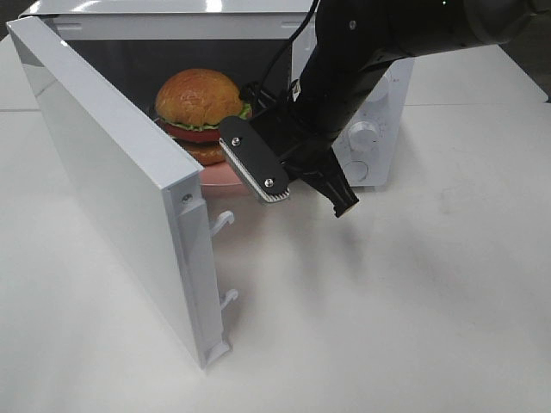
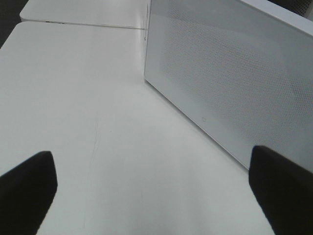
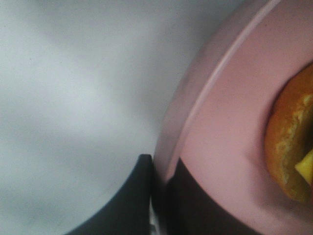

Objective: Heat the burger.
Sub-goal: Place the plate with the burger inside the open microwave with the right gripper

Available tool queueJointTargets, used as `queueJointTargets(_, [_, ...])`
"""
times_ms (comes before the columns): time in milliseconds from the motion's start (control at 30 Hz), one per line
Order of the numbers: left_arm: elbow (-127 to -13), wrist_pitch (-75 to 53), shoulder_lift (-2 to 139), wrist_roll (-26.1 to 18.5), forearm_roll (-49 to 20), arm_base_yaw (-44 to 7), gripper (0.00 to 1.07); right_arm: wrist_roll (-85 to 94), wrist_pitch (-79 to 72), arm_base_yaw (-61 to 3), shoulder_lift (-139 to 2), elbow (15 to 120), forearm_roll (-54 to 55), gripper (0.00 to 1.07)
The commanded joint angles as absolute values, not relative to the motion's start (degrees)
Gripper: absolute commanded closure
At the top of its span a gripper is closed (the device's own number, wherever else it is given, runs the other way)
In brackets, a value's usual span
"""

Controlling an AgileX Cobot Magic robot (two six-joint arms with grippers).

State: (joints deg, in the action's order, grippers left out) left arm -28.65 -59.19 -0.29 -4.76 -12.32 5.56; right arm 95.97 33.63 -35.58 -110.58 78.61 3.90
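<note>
Burger looks only partly inside the microwave, right gripper clamped on the rim of the pink plate, so next it should push the plate farther in before releasing.

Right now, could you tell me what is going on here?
The right gripper is shut on the rim of the pink plate carrying the burger, which is only partly inside the microwave with its door open. The left gripper hangs open and empty over the table.

golden-brown burger, pink plate, white microwave
</note>
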Motion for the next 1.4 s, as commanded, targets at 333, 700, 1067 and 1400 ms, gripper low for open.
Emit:
queueJointTargets(333, [-28.5, -58.7, -1.5, -4.9, -12.5, 5.7, 0.07, 89.3, 32.3, -35.8, -115.4, 86.7, 1.0, 1.07])
queueJointTargets(700, [-28.5, -58.7, -1.5, -4.9, -12.5, 5.7, 0.07, 85.9, 32.2, -35.8, -119.6, 92.4, -2.8, 1.07])
queueJointTargets(1067, [-28.5, -58.7, -1.5, -4.9, -12.5, 5.7, 0.07, 81.3, 32.3, -35.8, -125.0, 100.4, -6.1, 1.07])
queueJointTargets(1400, [-28.5, -58.7, -1.5, -4.9, -12.5, 5.7, 0.07, 79.4, 33.3, -35.8, -130.5, 108.2, -6.5, 1.07])
